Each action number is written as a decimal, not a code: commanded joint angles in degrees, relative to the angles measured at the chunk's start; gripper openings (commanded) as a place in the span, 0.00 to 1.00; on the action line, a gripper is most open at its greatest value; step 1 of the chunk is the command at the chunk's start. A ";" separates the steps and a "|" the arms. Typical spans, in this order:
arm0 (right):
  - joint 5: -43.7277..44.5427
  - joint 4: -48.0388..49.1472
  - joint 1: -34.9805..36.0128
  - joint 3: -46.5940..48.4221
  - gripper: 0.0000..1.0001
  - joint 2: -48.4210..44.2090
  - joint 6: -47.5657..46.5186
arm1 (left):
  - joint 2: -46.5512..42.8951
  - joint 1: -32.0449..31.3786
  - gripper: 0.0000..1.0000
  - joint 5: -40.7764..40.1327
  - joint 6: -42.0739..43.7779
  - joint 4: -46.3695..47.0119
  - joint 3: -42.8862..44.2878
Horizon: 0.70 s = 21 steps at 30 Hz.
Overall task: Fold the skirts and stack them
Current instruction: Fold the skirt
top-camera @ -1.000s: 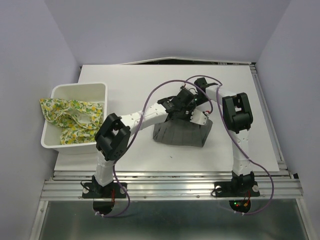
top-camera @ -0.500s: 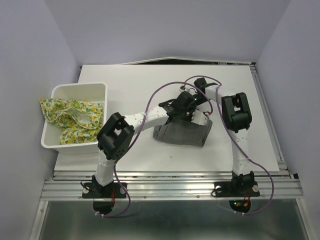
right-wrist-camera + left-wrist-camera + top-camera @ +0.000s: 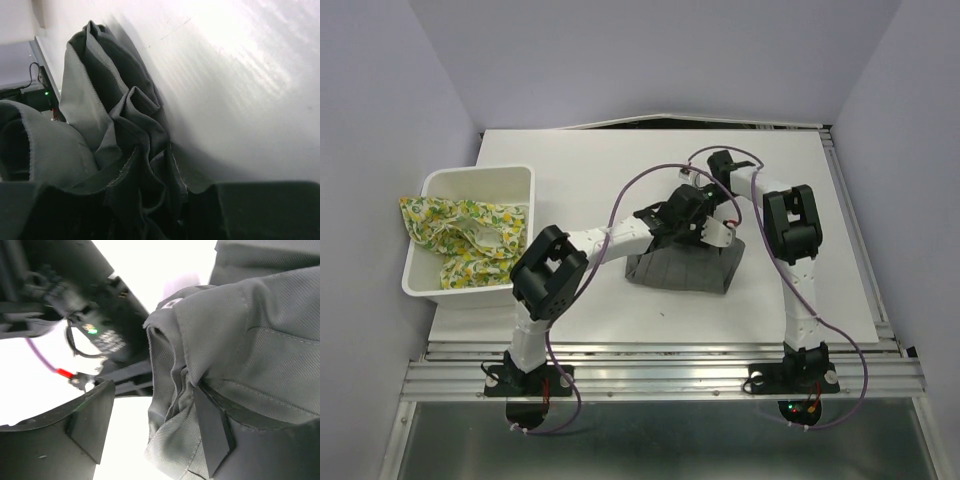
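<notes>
The grey skirt lies folded in the middle of the table, its pleats fanning toward the near edge. My left gripper hovers at its far edge with jaws open. In the left wrist view a bunched grey fold leans on the right finger, with bare table between it and the left finger. My right gripper sits at the skirt's far edge. Crumpled folds are gathered between its dark fingers. The lemon-print skirt lies crumpled in the basket.
A white basket stands at the table's left side, with the lemon-print cloth hanging over its left rim. Purple cables loop above both arms near the grey skirt. The table's back edge meets the wall behind the grippers.
My left gripper has opened and let go of the grey fold it held. The skirt's far edge has settled lower. The right wrist has shifted slightly.
</notes>
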 commanded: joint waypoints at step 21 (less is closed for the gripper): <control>12.22 1.75 -5.26 19.91 0.62 -6.63 4.51 | -27.94 -0.44 0.99 7.30 -12.01 -10.08 -6.75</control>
